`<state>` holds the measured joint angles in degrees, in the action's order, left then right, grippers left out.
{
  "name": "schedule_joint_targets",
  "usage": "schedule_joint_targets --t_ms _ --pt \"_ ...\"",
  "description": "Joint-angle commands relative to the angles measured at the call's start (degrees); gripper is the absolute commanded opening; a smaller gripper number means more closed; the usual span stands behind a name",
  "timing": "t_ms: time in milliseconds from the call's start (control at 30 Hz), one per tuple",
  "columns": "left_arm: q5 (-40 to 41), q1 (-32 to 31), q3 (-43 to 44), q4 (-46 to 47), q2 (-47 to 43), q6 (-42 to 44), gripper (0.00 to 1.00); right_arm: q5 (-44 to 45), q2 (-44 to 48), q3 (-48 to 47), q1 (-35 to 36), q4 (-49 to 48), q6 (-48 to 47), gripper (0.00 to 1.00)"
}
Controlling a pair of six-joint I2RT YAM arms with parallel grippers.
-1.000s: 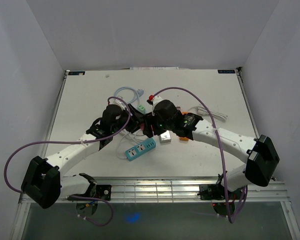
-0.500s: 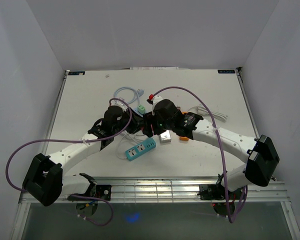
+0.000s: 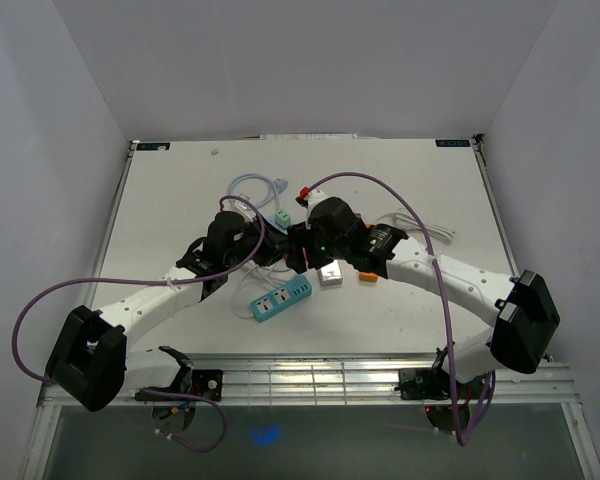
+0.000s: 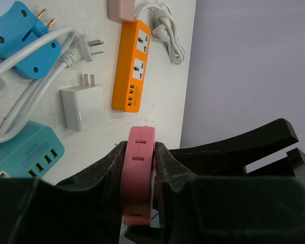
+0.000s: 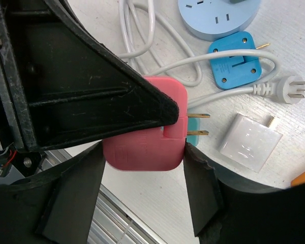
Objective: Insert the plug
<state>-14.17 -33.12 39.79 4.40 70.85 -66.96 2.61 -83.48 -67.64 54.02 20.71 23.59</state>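
Note:
A pink plug (image 5: pixel 142 145) with two brass prongs (image 5: pixel 198 124) hangs above the table, between both grippers. My right gripper (image 5: pixel 143 150) is opening at its two narrow sides. Across its flat faces my left gripper (image 4: pixel 138 152) is shut on the same pink plug (image 4: pixel 138 168), and one left finger covers the plug's top in the right wrist view. In the top view the left gripper (image 3: pixel 270 250) and right gripper (image 3: pixel 298 250) meet at the table's middle, and the plug is hidden between them.
A teal power strip (image 3: pixel 282 298) lies just in front of the grippers. An orange power strip (image 4: pixel 132 66), a white charger (image 4: pixel 82 105), a blue adapter (image 5: pixel 234 60), a round pale-blue socket (image 5: pixel 218 18) and white cables (image 5: pixel 142 35) lie around them.
The left gripper's jaws have closed onto the pink plug that the right gripper held. Both arms have hardly moved.

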Motion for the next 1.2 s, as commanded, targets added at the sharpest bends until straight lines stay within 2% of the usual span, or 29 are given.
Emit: schedule_joint_targets --t_ms 0,100,233,600,767,867,1000,1167 --pt "-2.0 -0.63 -0.15 0.79 -0.1 0.51 0.0 -1.03 2.27 -0.66 0.74 -3.92 -1.36 0.7" --pt "-0.33 -0.54 1.16 -2.45 -0.62 1.74 0.0 -0.94 3.06 0.13 0.65 -4.27 -1.53 0.81" --pt "2.39 -0.1 4.85 -9.49 -0.19 5.43 0.0 -1.12 4.64 1.36 0.3 -4.27 -2.06 0.9" --pt "1.34 3.94 8.37 -15.99 0.52 10.35 0.0 -0.77 9.12 5.67 -1.54 -5.41 -3.47 0.91" --pt "-2.78 11.84 12.49 -22.85 3.24 14.57 0.0 0.64 10.18 6.46 -2.78 -5.33 -5.05 0.91" --pt "-3.49 16.15 17.94 -29.35 6.57 18.25 0.0 1.25 9.83 6.11 -4.44 -5.33 -6.01 0.91" --pt "1.23 18.09 24.88 -37.25 11.23 23.18 0.0 0.03 7.9 3.75 -7.6 -5.42 -6.72 0.91" --pt "7.14 18.36 28.15 -40.44 13.17 20.04 0.0 -0.94 2.55 1.02 -9.98 -6.38 -8.38 0.9"
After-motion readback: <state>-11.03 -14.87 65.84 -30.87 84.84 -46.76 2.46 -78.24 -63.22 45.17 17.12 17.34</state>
